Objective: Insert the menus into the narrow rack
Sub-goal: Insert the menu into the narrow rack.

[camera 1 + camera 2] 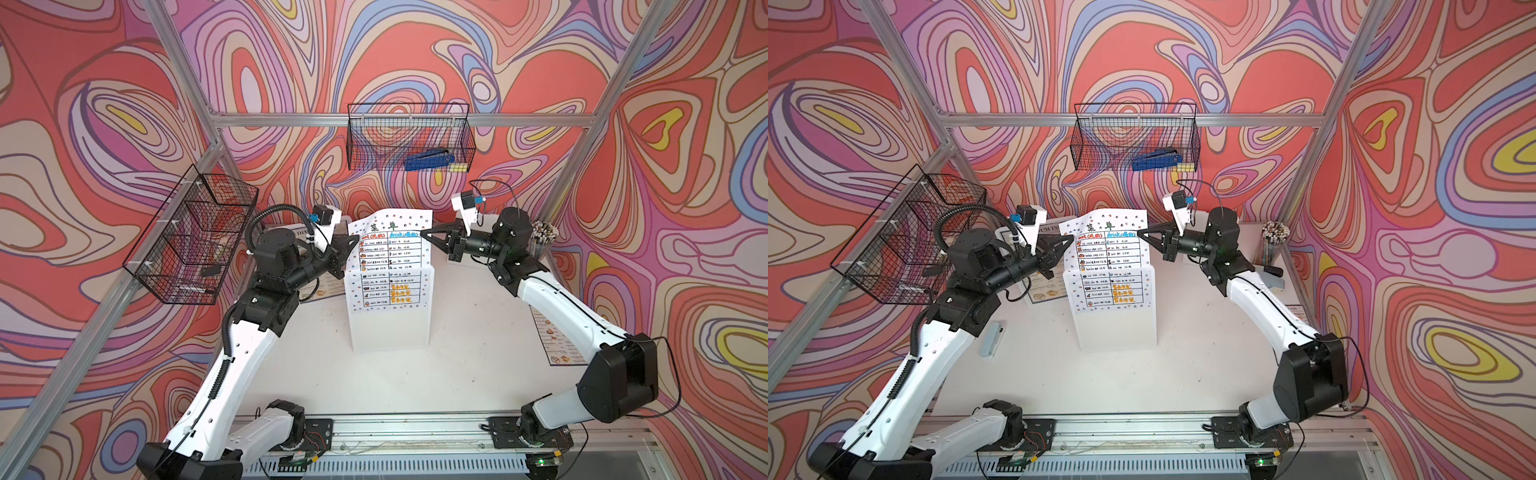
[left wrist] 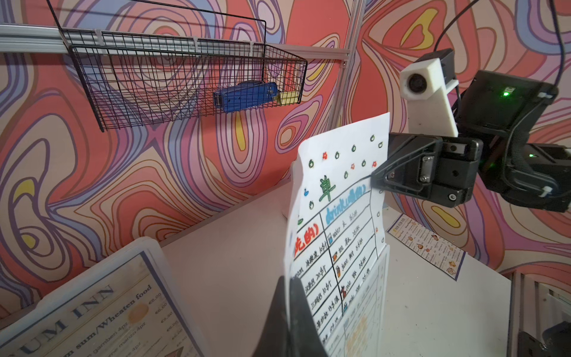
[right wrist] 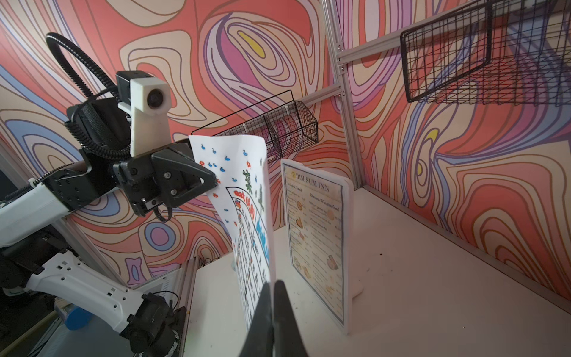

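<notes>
The white menu (image 1: 388, 249) stands upright in the narrow rack (image 1: 390, 328) at the middle of the table (image 1: 457, 365). Its lower half sits behind the rack's translucent front and its upper half rises above the rim, with the top slightly curled. The left gripper (image 1: 356, 241) is clamped on the sheet's left edge just above the rim, and the right gripper (image 1: 424, 233) is clamped on the right edge opposite it. Each wrist view shows the paper pinched between that gripper's dark fingers (image 2: 302, 321), with no gap on either side. 2 other menus are outside this rack. The large DIM SUM INN menu (image 3: 315, 235) stands in a white holder (image 3: 350, 247) at the back of the table behind the left arm, and the small blue-bordered menu (image 2: 426, 247) lies flat on the table beside the right arm. A wire basket (image 1: 374, 137) on the back wall holds a blue stapler (image 1: 428, 160).
</notes>
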Robot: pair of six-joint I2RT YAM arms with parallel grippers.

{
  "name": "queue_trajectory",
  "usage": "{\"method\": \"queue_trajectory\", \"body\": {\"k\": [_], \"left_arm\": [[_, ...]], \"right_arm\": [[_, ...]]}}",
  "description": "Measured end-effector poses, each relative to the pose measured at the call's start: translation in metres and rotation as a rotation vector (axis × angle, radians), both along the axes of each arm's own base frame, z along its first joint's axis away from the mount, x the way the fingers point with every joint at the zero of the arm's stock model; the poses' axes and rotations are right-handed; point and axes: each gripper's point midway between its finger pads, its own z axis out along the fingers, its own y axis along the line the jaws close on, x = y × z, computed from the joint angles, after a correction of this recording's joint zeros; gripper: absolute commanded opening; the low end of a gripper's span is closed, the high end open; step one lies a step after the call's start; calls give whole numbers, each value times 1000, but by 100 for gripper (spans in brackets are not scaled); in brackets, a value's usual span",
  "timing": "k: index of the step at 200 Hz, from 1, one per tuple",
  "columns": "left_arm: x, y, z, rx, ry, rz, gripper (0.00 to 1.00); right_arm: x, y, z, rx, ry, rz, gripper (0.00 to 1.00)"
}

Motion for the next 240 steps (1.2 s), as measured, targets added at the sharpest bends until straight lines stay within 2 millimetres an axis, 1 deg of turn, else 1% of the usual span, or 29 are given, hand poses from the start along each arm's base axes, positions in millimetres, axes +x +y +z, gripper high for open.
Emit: {"method": "queue_trajectory", "body": {"k": [40, 85, 137, 159, 188, 205, 240], "left_arm": [[-5, 2, -10, -2, 9, 4, 0], [-5, 2, -27, -13, 35, 6, 0], [-6, -1, -27, -32, 48, -10, 0], [-5, -2, -32, -43, 57, -14, 0], [-7, -2, -50, -51, 79, -13, 0], [-11, 0, -56, -56, 81, -9, 0], [-16, 3, -59, -61, 72, 0, 0]], "right_arm": [[-6, 0, -2, -12, -8, 7, 0], [-20, -4, -19, -28, 6, 10, 0], [-34, -11, -36, -31, 14, -11, 0], [-34, -12, -41, -33, 18, -22, 0], [-34, -11, -45, -34, 23, -26, 0], [-33, -11, -47, -36, 28, -28, 0], [-32, -9, -54, -40, 45, -29, 0]]}}
